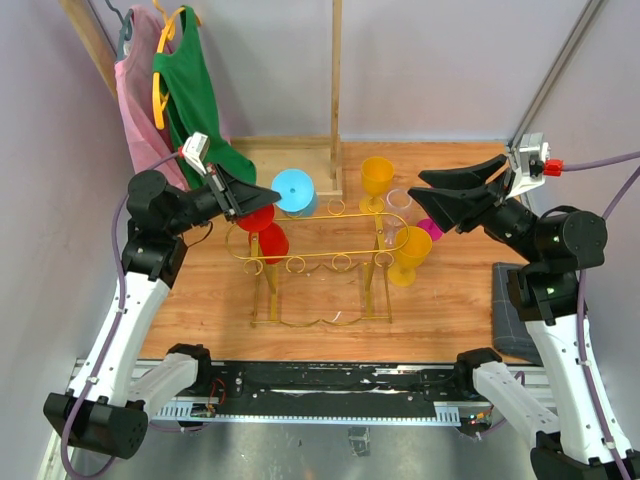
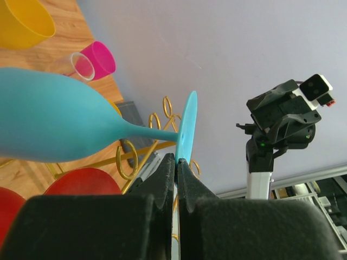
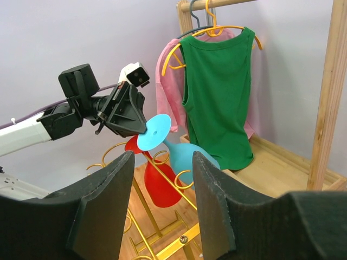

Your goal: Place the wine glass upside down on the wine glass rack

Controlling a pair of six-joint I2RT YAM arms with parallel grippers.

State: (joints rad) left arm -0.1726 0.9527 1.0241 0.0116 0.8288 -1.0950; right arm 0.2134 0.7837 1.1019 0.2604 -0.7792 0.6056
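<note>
At the back left, a pink garment [image 1: 138, 95] and a green top [image 1: 195, 100] hung on hangers. The left end effector [image 1: 268, 196] [image 2: 177, 162] was clamped shut on the rim of the foot of the blue wine glass [image 1: 293, 190] [image 2: 54, 124] [image 3: 154, 132]. It held the glass in the air at the far left end of the wine glass rack [image 1: 318, 257] [image 3: 162, 230]. The glass was tilted, its round foot higher than its bowl and the bowl sloping down toward the back of the table [image 1: 450, 300]. Whether the glass touched the gold wire could not be told.

Just beside it, a red glass hung at the rack's left end. A yellow glass [image 1: 377, 178] stood behind the rack, and another yellow glass [image 1: 408, 255] was at the rack's right end. A clear glass [image 1: 398, 200] and a pink cup [image 1: 430, 228] were near them.

On the right, the right end effector [image 1: 428, 195] [image 3: 162, 160] hung above the table with its fingers [image 3: 103, 206] spread apart and nothing between them. It pointed toward the rack and was well apart from the blue glass.
</note>
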